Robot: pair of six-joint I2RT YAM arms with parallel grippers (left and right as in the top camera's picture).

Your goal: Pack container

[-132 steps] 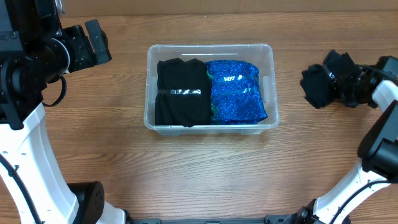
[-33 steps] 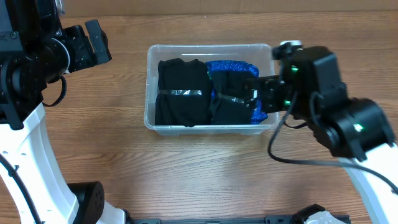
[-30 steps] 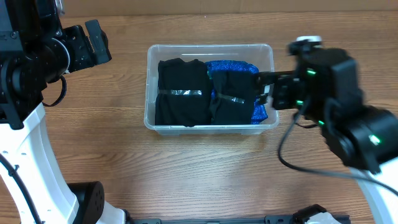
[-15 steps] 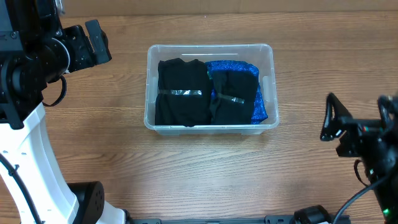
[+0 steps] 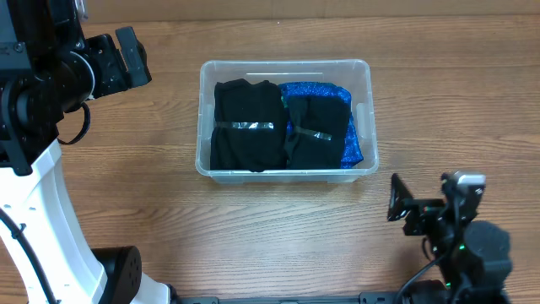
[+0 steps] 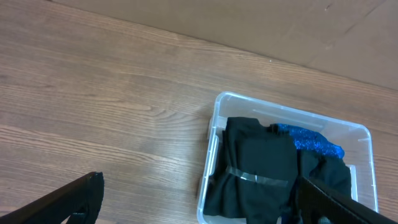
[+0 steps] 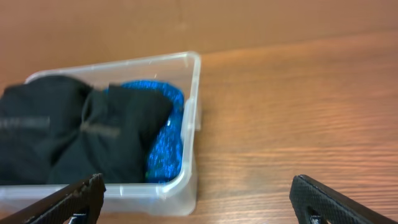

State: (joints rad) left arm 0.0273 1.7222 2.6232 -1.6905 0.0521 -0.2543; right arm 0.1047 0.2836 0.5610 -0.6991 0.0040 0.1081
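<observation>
Wooden table [image 5: 253,236] bears container [image 5: 285,62] lying lengthwise left-to-right

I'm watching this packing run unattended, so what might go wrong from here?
The right black bundle is stacked on the blue glittery fabric, not on the floor of the container, so it may sit high or slide. With the larger black bundle beside it, little free room shows. Pressing more in might shove the container across the table.
</observation>
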